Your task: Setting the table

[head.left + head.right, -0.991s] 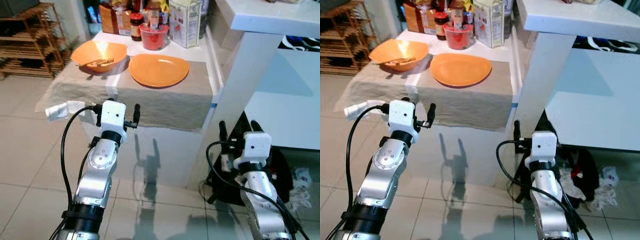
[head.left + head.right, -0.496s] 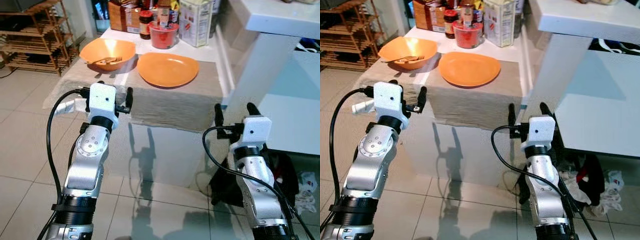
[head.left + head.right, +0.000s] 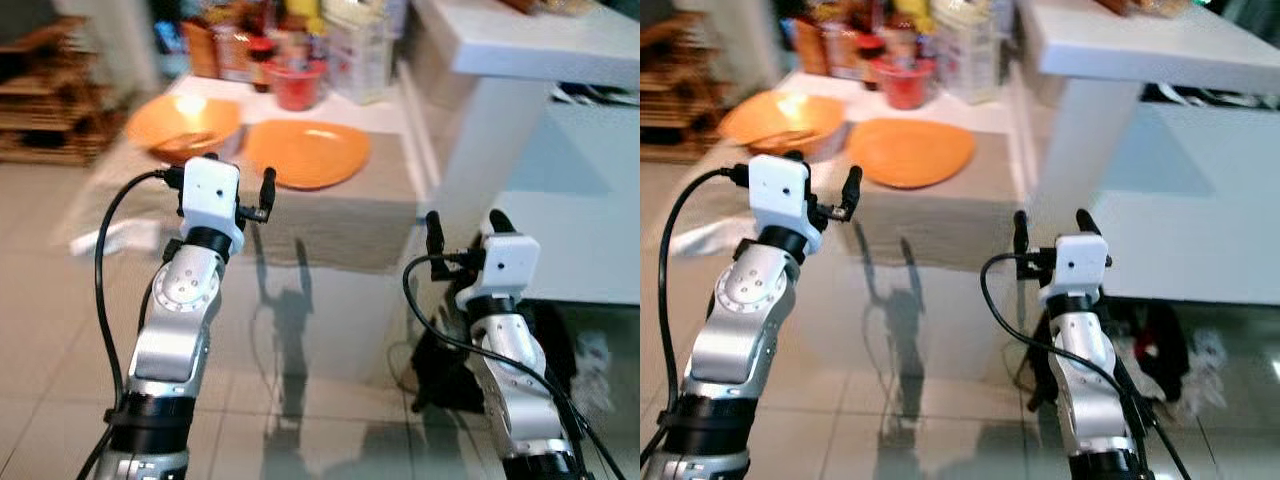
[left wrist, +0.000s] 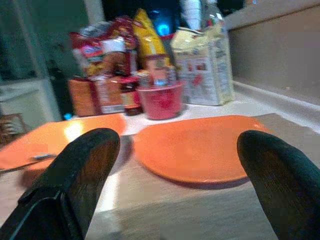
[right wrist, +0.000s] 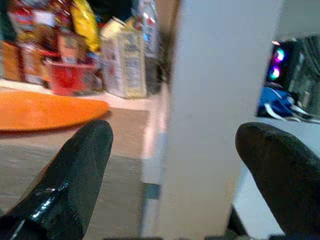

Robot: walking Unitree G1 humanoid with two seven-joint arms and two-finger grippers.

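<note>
Motion blur softens both eye views now, and against half a second ago the whole scene has slid sideways, so the camera has turned or stepped while the table things keep their places; my read is that the robot is still approaching, with no grasp begun. Leftmost on the cloth-covered table (image 3: 330,225) sits the orange bowl (image 3: 182,122), something pale lying in it, too blurred to name. The left gripper (image 3: 240,185) is raised before the table edge, fingers spread and empty, just short of the bowl. Beside the bowl lies the orange plate (image 3: 307,152), flat, a shallow oval whose long axis runs across the table, left to right; it points nowhere in particular. Behind it stand a red container (image 3: 296,82) and a carton (image 3: 357,60). The right gripper (image 3: 462,222) hangs lower, near the white counter (image 3: 530,50), fingers apart, holding nothing.
</note>
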